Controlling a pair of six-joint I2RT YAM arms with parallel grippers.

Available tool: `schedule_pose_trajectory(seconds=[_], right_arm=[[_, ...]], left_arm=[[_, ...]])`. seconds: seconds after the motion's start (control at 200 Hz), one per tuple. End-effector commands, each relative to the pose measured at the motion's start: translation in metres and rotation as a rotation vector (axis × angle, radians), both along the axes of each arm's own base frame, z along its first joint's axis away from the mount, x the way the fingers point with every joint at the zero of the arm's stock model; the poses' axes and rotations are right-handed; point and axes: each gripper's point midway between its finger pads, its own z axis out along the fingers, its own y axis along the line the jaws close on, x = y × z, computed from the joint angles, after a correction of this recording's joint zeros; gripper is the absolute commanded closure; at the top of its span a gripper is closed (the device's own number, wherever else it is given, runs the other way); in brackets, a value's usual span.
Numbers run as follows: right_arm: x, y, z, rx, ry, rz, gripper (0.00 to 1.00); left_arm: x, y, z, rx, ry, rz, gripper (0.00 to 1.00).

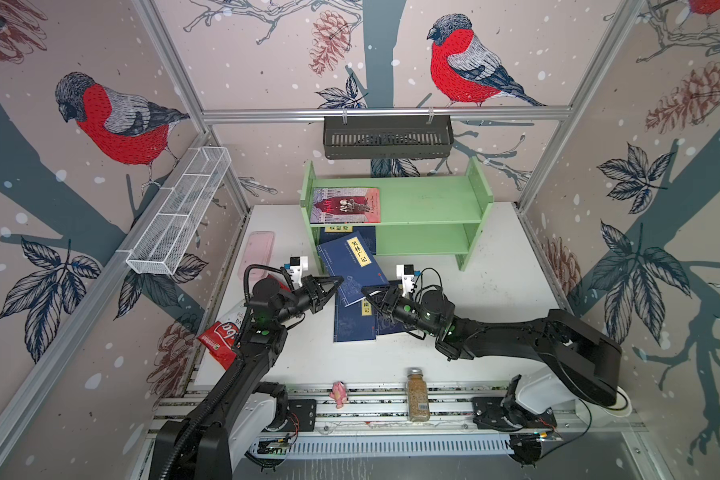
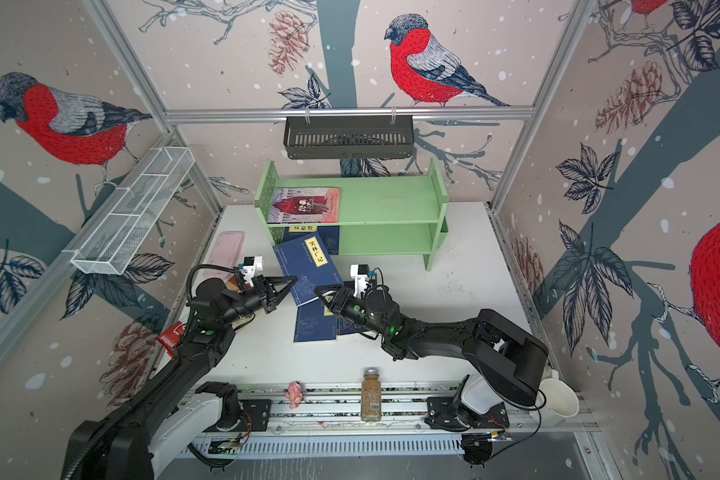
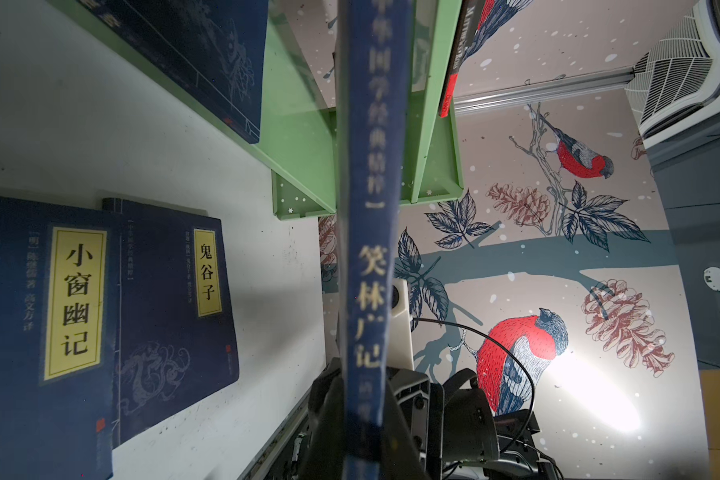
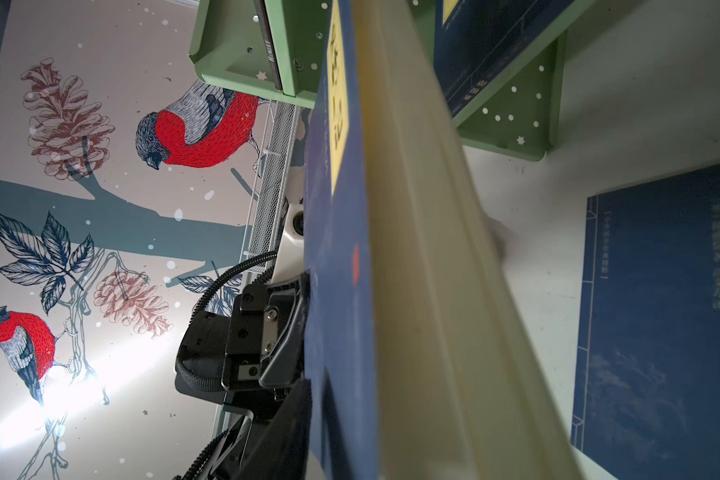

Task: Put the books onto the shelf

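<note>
We count two of the five books as done. The pink-red book (image 1: 346,205) lies flat on the upper tier of the shelf (image 1: 425,199), beyond and above both sets of jaws. A navy book (image 2: 331,241) lies on the lower tier, just past them.

The third book (image 1: 350,259), navy with a yellow label, hangs tilted in the air between the two arms. It is clear of the table (image 1: 495,282) and just short of the shelf's front edge. Our left jaws are clamped on its spine edge; the left wrist view shows the spine running straight out from between them. Our right jaws are at the opposite, page-side corner, but we cannot tell whether they pinch it or only stand around it.

A fourth book (image 3: 38,332) and a fifth book (image 3: 175,311), both navy, lie flat on the table with edges overlapping, below the held one and under the right jaws.

By our reckoning we are about midway: this book has to go in, then those two.
</note>
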Motion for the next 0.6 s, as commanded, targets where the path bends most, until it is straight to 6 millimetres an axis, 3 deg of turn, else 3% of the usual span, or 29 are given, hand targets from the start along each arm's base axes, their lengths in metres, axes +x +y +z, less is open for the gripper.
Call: schedule_pose_trajectory(seconds=[0.0,0.23,0.375,0.595], right_arm=[[0.004,-0.001,0.017,0.066,-0.044,-0.018,0.62],[0.007,0.003,0.018,0.09,-0.054,-0.005,0.88],[0.007,0.004,0.015,0.08,-0.06,0.015,0.94],[-0.01,0.005,0.021,0.009,-0.116,0.129,0.95]], left_arm=[[-0.004,-0.002,0.012,-0.016,-0.052,-0.018,1.0],[-0.007,-0.001,0.005,0.0,-0.041,-0.015,0.99],[-0.007,-0.001,0.008,0.012,-0.074,-0.016,0.97],[-0.012,0.0,0.013,0.076,-0.161,-0.026,0.62]])
